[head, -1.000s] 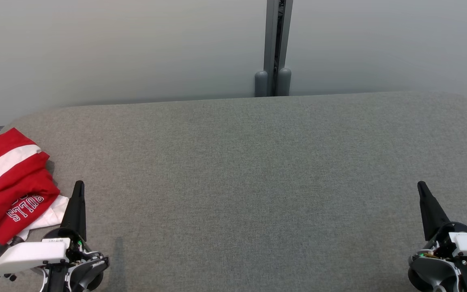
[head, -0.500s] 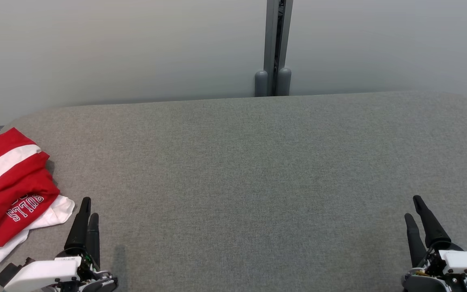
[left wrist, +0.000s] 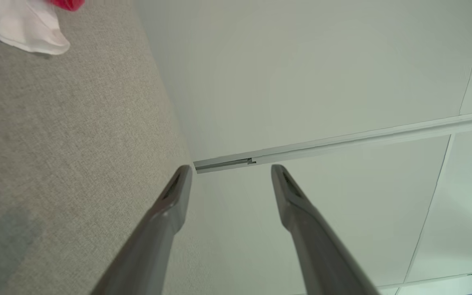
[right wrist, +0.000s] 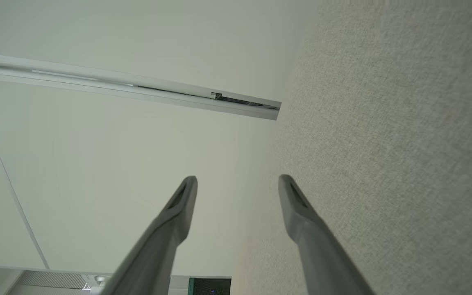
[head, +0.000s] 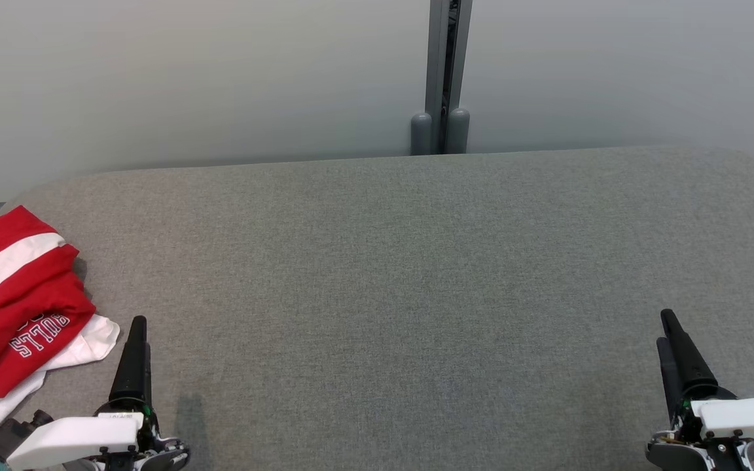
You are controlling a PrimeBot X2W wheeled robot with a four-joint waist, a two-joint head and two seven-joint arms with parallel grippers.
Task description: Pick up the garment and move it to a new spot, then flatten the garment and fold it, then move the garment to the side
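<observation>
Left pincer (head: 141,329) and right pincer (head: 664,328) both gape empty, fingers pointing forward.

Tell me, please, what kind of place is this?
Probably an office or lab test area: a grey fabric-covered table against pale partition panels with a grey metal post, one red-and-white garment on it.

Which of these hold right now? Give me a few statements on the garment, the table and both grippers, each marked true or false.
1. The left gripper and the right gripper are both open and hold nothing. True.
2. The crumpled red and white garment lies at the left edge of the grey fabric-covered table. True.
3. The garment is spread flat in the middle of the table. False: it is bunched up at the left edge.
4. The left gripper touches the garment. False: bare grey table shows between them.
</observation>
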